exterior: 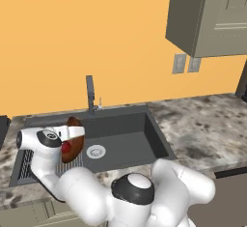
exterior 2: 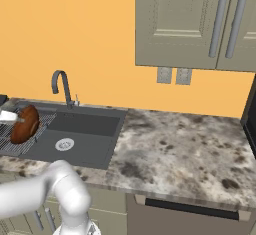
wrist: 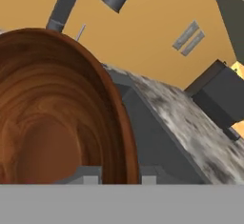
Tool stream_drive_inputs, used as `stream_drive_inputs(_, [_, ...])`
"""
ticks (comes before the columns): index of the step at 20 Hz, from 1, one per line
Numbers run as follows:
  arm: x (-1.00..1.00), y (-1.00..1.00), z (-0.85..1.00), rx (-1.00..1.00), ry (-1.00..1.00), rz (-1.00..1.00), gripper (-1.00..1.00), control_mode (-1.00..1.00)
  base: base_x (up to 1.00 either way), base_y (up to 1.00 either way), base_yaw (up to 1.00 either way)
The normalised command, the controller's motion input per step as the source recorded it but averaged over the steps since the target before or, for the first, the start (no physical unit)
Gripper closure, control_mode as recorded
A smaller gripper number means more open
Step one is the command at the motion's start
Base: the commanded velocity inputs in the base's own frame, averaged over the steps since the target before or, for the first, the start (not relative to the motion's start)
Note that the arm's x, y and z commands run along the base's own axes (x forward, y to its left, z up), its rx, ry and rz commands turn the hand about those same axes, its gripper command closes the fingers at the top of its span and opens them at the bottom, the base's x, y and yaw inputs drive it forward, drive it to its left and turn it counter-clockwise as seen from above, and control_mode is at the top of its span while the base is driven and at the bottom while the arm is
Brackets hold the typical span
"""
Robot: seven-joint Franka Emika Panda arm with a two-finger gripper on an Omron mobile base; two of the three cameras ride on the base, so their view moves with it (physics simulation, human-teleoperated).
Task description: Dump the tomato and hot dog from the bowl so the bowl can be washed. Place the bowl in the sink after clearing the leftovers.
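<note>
Tipping up on its edge, the bowl (exterior: 73, 141) hangs in the gripper (exterior: 72, 133), held above the ribbed grid section at the left end of the sink (exterior: 125, 139). Its rim runs between the two fingers, one finger on the inside wall and one on the outside, so the gripper is closed down to the thickness of that rim and has the bowl pinched. From the hand view the bowl (wrist: 52, 113) shows its glossy wood-grain inside, with only a sliver of the red tomato visible in the part of the hollow I can see.

Below the gripper and a little toward the basin lies the round silver drain (exterior: 96, 151), in the deep part of the sink. Behind the gripper, at the back edge of the sink, the dark faucet (exterior 2: 61, 85) rises and curves over.

Away from the gripper on the far side of the basin, the speckled stone counter (exterior 2: 175, 149) stretches out. Above it on the orange wall (exterior 2: 90, 49) sit two grey wall outlets (exterior 2: 173, 75), and pale cabinets (exterior 2: 195, 24) hang over them.
</note>
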Motion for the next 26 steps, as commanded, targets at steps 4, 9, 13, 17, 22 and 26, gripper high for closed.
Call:
stream_drive_inputs(4, [0.00, 0.18, 0.00, -0.19, 0.00, 0.00, 1.00, -1.00, 0.00, 0.00, 0.00])
stream_drive_inputs(9, [-0.10, 0.05, 0.00, -0.19, 0.00, 0.05, 1.00, -1.00, 0.00, 0.00, 0.00])
stream_drive_inputs(13, [-0.07, 0.03, 0.06, -0.16, 0.00, 0.02, 1.00, -1.00, 0.00, 0.00, 0.00])
stream_drive_inputs(17, [-0.01, -0.28, 0.00, -0.01, 0.00, 0.00, 1.00, -1.00, 0.00, 0.00, 0.00])
stream_drive_inputs(22, [-0.03, -0.04, 0.00, -0.03, -0.05, 0.00, 1.00, -1.00, 0.00, 0.00, 0.00])
stream_drive_inputs(26, [0.00, -0.20, 0.25, -0.03, -0.14, -0.01, 1.00, -1.00, 0.00, 0.00, 0.00])
